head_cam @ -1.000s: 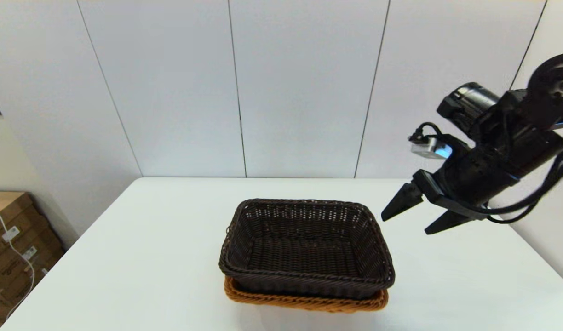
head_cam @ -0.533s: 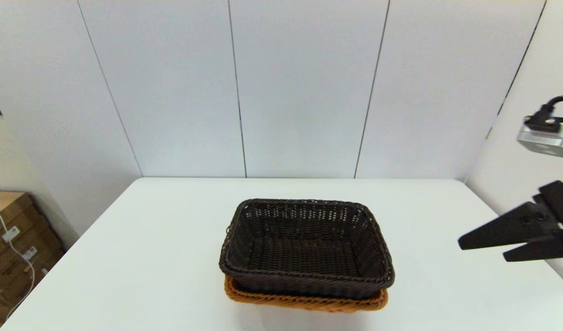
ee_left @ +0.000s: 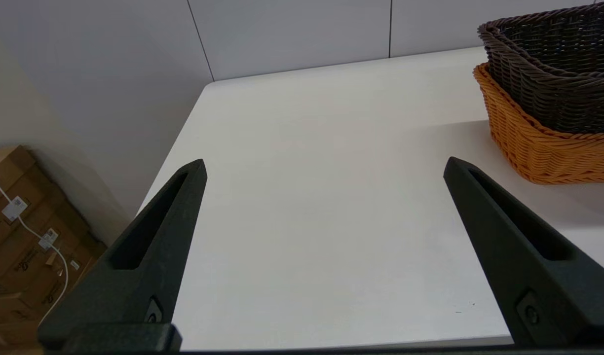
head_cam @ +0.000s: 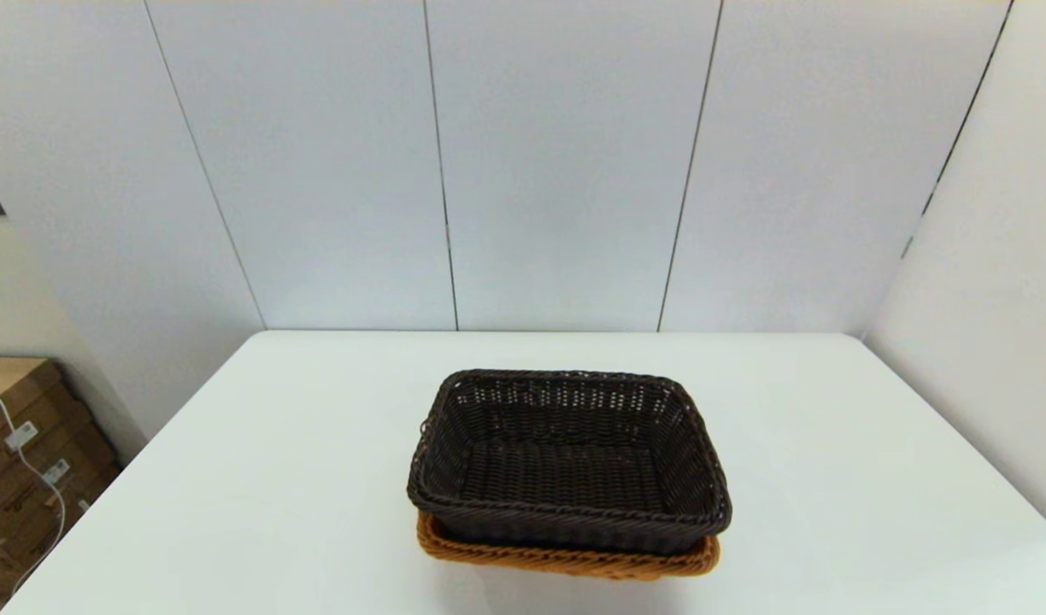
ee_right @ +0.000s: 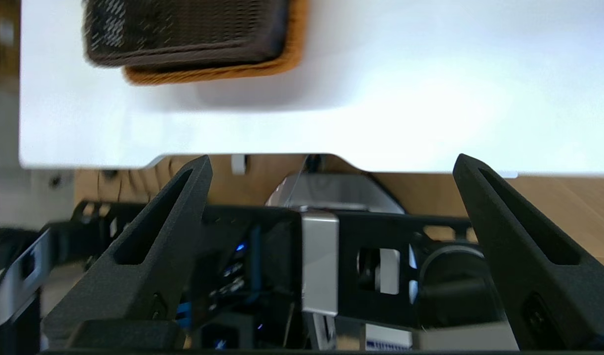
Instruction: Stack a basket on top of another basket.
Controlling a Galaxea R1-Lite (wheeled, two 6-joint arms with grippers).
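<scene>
Your right gripper (ee_right: 331, 162) is drawn back off the near edge of the white table (head_cam: 318, 478), above the robot's own base, fingers spread wide and holding nothing. Well ahead of it the dark brown basket (head_cam: 568, 457) sits nested in the orange-tan basket (head_cam: 566, 560), mouth up, long axis running across the table. Your left gripper (ee_left: 324, 165) is held back at the table's near edge, jaws wide apart and empty, with the stacked baskets off to its right.
</scene>
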